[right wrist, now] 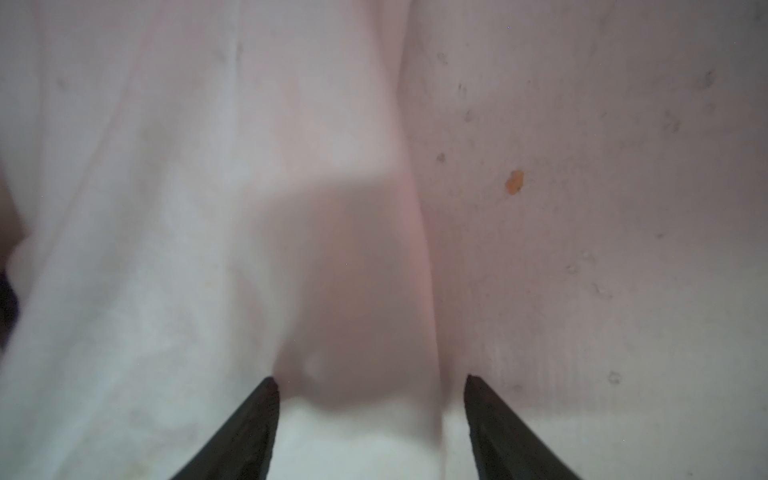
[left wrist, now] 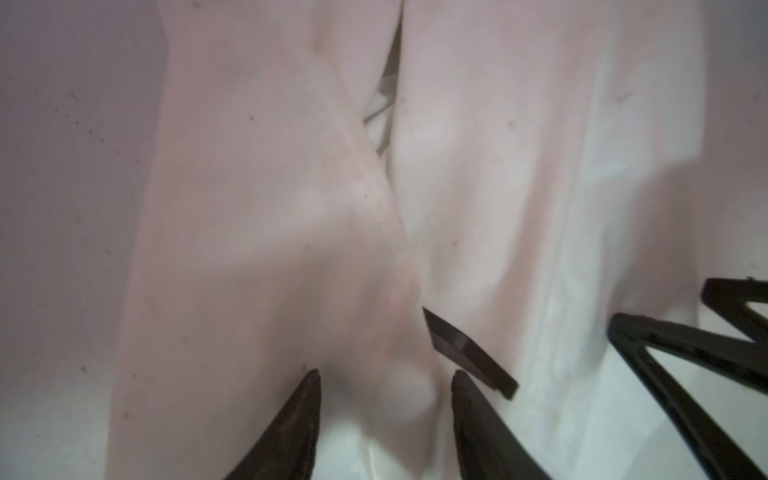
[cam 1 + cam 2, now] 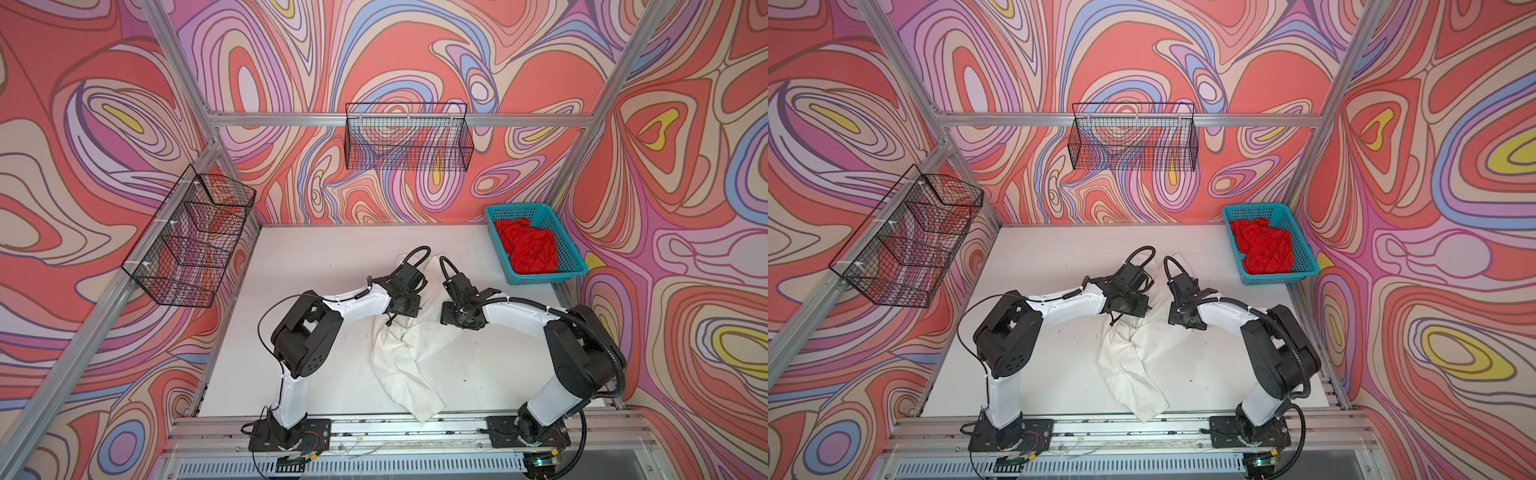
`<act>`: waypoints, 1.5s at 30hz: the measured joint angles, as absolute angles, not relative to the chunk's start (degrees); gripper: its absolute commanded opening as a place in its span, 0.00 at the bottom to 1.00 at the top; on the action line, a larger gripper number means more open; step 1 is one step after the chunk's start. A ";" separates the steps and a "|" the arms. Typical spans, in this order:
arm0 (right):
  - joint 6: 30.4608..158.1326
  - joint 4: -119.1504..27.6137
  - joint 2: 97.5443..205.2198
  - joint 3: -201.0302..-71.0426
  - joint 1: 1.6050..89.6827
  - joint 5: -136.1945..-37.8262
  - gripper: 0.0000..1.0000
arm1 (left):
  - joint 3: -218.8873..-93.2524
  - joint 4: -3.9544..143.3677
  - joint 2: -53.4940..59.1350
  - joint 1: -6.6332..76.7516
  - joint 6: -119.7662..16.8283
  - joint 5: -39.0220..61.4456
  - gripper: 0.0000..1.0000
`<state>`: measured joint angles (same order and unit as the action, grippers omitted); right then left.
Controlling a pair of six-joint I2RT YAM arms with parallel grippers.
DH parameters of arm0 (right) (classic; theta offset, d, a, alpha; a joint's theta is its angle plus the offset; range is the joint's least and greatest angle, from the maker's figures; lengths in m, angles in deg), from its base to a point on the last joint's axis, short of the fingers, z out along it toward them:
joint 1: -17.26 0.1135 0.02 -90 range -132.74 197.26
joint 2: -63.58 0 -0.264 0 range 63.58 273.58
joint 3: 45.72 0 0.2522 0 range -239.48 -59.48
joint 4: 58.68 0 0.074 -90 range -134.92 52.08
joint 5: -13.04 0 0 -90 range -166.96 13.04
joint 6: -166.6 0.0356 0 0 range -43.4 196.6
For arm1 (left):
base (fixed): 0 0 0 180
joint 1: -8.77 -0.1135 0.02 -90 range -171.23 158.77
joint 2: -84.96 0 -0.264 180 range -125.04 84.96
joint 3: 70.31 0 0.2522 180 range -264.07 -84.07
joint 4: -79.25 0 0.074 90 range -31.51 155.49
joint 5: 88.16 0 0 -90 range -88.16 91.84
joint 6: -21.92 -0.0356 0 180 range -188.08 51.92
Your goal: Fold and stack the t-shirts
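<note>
- Swirl-patterned walls enclose a white desk (image 3: pixel 316 249); the white t-shirt (image 3: pixel 405 365) lies crumpled from centre toward six o'clock; the red t-shirt (image 3: pixel 528 249) sits in a teal basket (image 3: pixel 575 259) at two o'clock.
- Only the wrist views show the tips.
- Left end effector (image 2: pixel 384 384) partly open, straddling a cloth ridge; right end effector (image 1: pixel 372 390) wider, astride the shirt's edge; whether either grips, I cannot tell.

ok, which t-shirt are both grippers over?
The white t-shirt, crumpled lengthwise on the table. The red t-shirt sits bunched in the teal basket, away from both arms.
</note>
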<state>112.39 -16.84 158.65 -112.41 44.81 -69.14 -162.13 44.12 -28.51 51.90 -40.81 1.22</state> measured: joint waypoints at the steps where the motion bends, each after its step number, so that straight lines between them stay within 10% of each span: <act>1: 112.54 -16.97 158.87 -112.30 44.81 -69.03 0.73 | -162.15 43.73 -29.01 51.90 -40.79 0.63 0.27; 7: 112.78 -17.67 159.89 -112.08 44.81 -67.48 0.58 | -161.61 42.15 -28.83 51.82 -40.07 -2.41 0.02; 13: 112.10 -19.88 160.79 -111.95 44.53 -65.82 0.41 | -155.71 42.64 -21.47 49.59 -38.86 -2.69 0.00; 29: 104.45 -24.43 169.73 -121.04 38.06 -65.82 0.38 | -144.43 44.06 -0.40 31.66 -38.14 0.69 0.00; 45: 99.30 -12.19 167.89 -130.20 37.86 -75.13 0.82 | -152.73 38.13 14.68 18.86 -40.85 6.70 0.00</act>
